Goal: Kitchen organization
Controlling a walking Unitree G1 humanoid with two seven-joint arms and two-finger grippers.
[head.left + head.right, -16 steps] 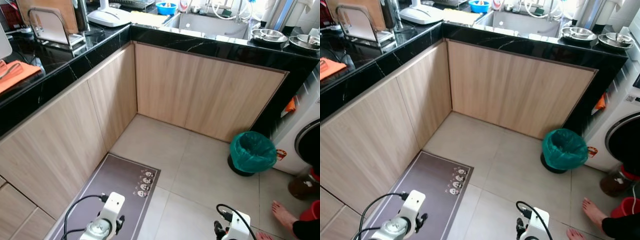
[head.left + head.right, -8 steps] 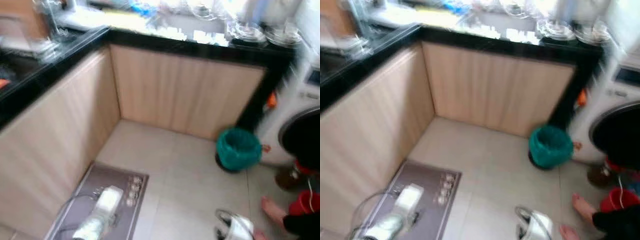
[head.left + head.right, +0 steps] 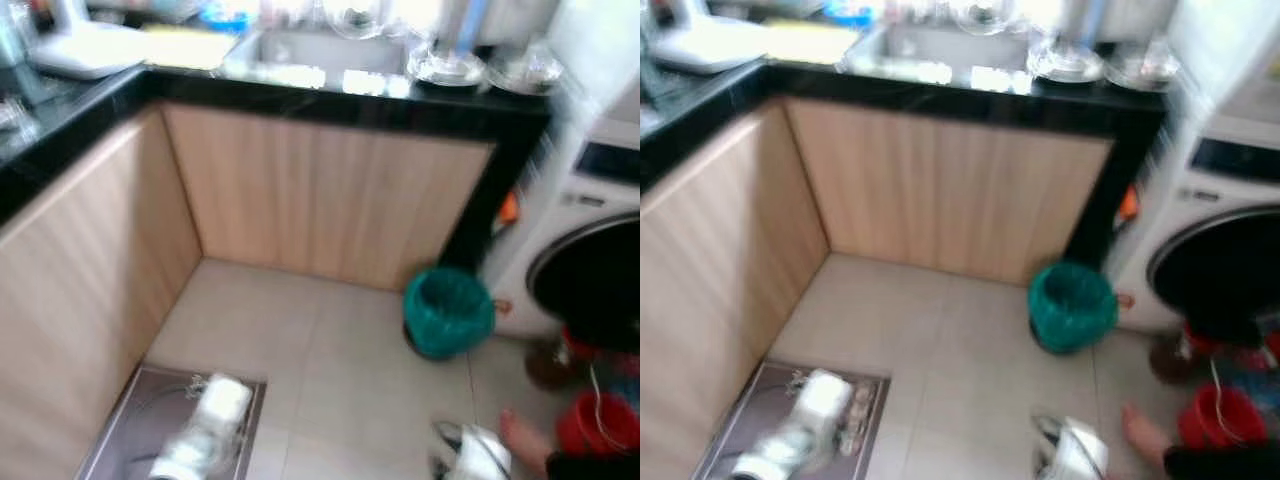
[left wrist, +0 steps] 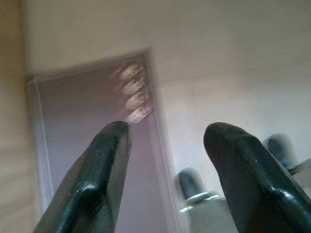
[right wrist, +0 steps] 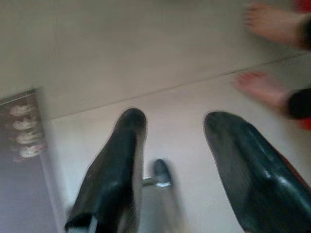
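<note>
The picture is blurred. A black L-shaped counter (image 3: 300, 98) on light wood cabinets runs along the left and the back, with a sink (image 3: 310, 50) and two metal bowls (image 3: 445, 68) on it. Both arms hang low at the bottom of the eye views. My left gripper (image 4: 165, 133) is open and empty above a grey floor mat (image 4: 82, 141). My right gripper (image 5: 172, 121) is open and empty above the pale tiled floor (image 5: 121, 58).
A green-lined bin (image 3: 448, 310) stands on the floor by the counter's right end. A white washing machine (image 3: 590, 240) is at the right, a red bucket (image 3: 590, 425) before it. A person's bare feet (image 5: 272, 24) stand at the lower right, close to my right arm.
The whole picture has swung right: the left counter slid partly out of view, and more of the washing machine and red bucket came in. Both arms still hang low.
</note>
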